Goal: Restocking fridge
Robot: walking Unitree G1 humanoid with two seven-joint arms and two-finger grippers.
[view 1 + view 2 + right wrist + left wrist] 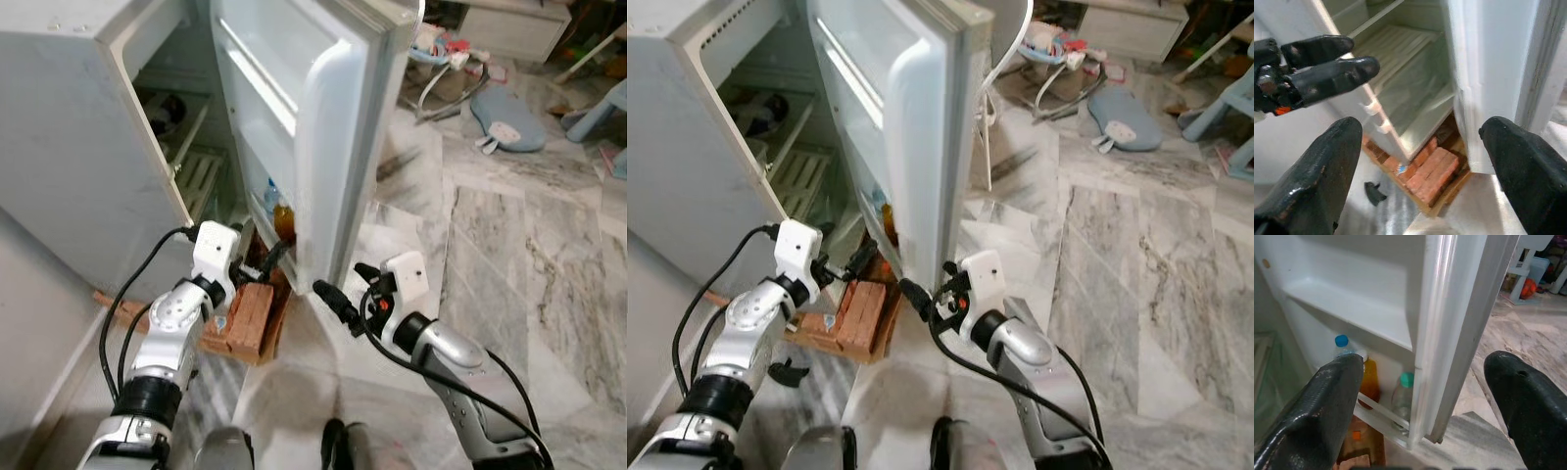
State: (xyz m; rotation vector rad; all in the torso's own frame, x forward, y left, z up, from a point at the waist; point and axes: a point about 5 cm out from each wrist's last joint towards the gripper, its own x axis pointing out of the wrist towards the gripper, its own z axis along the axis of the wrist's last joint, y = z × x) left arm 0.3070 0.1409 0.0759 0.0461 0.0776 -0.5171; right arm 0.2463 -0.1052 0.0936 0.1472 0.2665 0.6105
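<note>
Fridge [69, 147] is standing w/ door [333, 147] swung open toward the robot. Left pincer [266, 262] is hovering low near the door's inner side, fingers [1327, 406] spread wide, holding nothing. Right pincer [338, 301] is hanging just below the door's outer bottom corner, also wide open and empty (its fingers [1317, 181] are framing the door edge in the right wrist view). Bottom door shelf [1378, 411] is carrying three bottles: blue-capped bottle [1342, 343], orange bottle [1369, 379], green-capped bottle [1402, 396]. Brick stack [250, 318] is sitting on a wooden base [519, 255] under the fridge front. Baby bouncer [495, 113] is lying well apart in the bkgd.
</note>
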